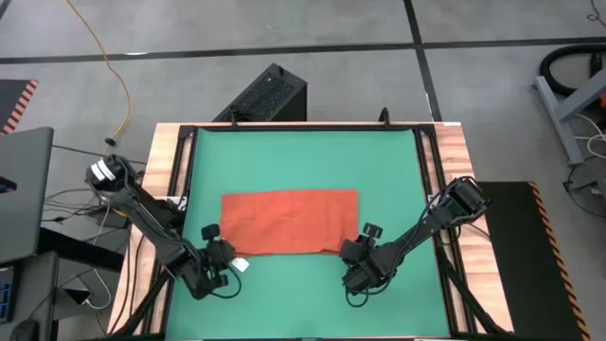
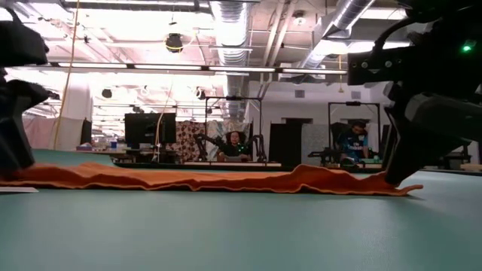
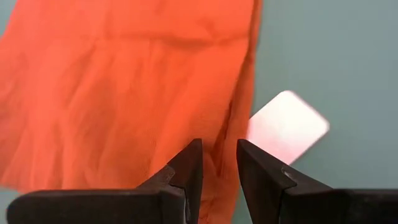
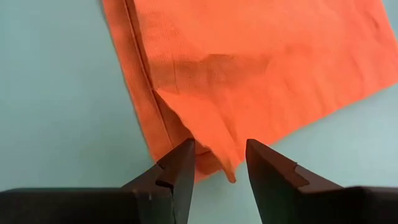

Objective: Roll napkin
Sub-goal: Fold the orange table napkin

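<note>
The orange-red napkin (image 1: 289, 223) lies flat on the green mat (image 1: 303, 156), long side running left to right. A small white tag (image 3: 287, 127) lies on the mat by its near left corner. My left gripper (image 1: 223, 254) is open and low at that corner, with the napkin's side hem (image 3: 239, 124) running between its fingers. My right gripper (image 1: 354, 254) is open and low at the near right corner (image 4: 219, 158), one finger on each side of it. That corner is slightly rumpled, with a crease leading to it. My left gripper comes slanting down from the left side over the napkin's near left corner (image 3: 214, 180). Whether its fingertips touch the cloth, I cannot tell. My right gripper comes slanting down from the right side at the near right corner (image 2: 393, 185), which lies on the mat. Whether it touches, I cannot tell.
Wooden table borders (image 1: 169, 189) flank the mat on both sides. A black box (image 1: 270, 93) stands beyond the far edge. A laptop (image 1: 24, 189) and cables lie off the table's left. In the low view, people (image 2: 235, 144) sit at desks far behind.
</note>
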Available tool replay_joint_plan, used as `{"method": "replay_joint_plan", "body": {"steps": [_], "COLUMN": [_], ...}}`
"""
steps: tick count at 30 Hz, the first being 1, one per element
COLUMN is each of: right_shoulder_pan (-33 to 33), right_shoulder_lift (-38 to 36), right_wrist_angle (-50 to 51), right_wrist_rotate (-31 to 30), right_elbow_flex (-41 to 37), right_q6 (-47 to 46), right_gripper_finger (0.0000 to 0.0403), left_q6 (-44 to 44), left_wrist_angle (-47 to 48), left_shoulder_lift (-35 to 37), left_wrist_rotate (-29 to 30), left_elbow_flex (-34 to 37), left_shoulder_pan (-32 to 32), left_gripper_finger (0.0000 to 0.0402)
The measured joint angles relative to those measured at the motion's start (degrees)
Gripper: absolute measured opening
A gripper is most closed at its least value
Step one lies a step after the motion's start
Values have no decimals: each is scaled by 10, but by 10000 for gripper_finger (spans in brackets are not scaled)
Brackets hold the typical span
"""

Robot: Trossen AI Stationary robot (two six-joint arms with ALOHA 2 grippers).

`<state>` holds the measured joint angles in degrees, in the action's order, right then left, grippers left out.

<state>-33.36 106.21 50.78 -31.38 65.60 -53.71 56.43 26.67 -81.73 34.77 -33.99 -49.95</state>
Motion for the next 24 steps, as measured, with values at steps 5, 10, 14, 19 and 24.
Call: {"method": "replay_joint_plan", "body": {"steps": [5,10,14,19,24], "right_shoulder_pan": [0,0,0,0,-3], "right_shoulder_lift": [0,0,0,0,0], "right_wrist_angle": [-5,-6,-5,-6,-7], "right_wrist_rotate": [0,0,-1,-2,-4], "right_elbow_flex": [0,0,0,0,0], "right_q6": [-4,-4,-7,-10,-18], "right_gripper_finger": [165,164,164,164,164], "left_q6": [26,39,43,95,132], "left_wrist_angle": [75,198,247,248,251], "left_shoulder_lift": [-45,-66,-68,-68,-79], "left_wrist_rotate": [-1,-23,-27,-14,10], "left_elbow_flex": [-41,-112,-147,-145,-143], "left_shoulder_pan": [0,0,-6,-25,-50], "left_gripper_finger": [89,89,89,89,89]}}
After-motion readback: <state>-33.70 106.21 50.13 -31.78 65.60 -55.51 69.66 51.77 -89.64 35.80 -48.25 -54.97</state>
